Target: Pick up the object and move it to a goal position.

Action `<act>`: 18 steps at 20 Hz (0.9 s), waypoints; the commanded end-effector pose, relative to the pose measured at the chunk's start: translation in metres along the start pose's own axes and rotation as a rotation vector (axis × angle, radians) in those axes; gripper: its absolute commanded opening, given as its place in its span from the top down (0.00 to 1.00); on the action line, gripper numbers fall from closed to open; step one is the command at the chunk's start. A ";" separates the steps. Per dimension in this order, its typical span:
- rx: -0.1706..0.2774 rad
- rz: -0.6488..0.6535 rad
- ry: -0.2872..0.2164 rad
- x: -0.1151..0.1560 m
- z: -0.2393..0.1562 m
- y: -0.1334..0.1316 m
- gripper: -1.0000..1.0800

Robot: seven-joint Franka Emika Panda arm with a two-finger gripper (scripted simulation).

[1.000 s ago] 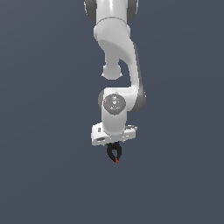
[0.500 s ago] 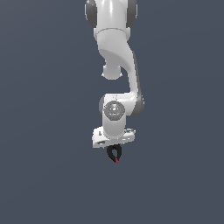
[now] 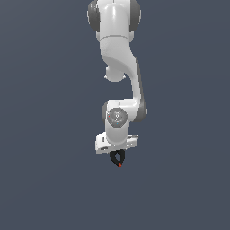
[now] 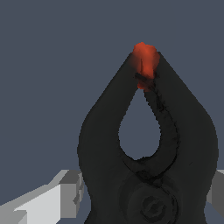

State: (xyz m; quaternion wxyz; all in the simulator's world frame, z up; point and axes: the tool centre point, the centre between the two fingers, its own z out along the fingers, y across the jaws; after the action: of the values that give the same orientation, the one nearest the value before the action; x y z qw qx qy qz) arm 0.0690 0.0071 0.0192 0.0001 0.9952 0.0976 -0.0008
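The black spring clamp (image 3: 117,158) lies on the plain surface below the white hand, its red tip (image 3: 119,165) pointing down in the exterior view. My gripper (image 3: 117,153) is open around the clamp's handle end and does not hold it yet. In the wrist view the clamp (image 4: 105,144) fills most of the picture. Its two black arms meet at the red tip (image 4: 144,60). One grey finger (image 4: 46,202) shows on one side of it and the edge of the other (image 4: 217,192) on the opposite side. No goal marker shows in either view.
The white arm (image 3: 120,67) reaches down from the top of the exterior view. Behind it is only a plain dark blue-grey surface, with no edge or other object in view.
The wrist joint and hand have sunk a little in the exterior view and the arm's upper links have shifted. The clamp stays at the same spot, not gripped yet.
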 end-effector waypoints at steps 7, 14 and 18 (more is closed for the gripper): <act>0.000 0.000 0.001 0.001 0.000 0.000 1.00; 0.000 0.000 0.000 -0.002 -0.008 -0.002 1.00; 0.000 0.000 0.000 -0.007 -0.021 -0.006 1.00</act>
State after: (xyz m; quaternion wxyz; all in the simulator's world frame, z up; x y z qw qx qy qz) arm 0.0622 0.0105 0.0334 0.0000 0.9952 0.0976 -0.0023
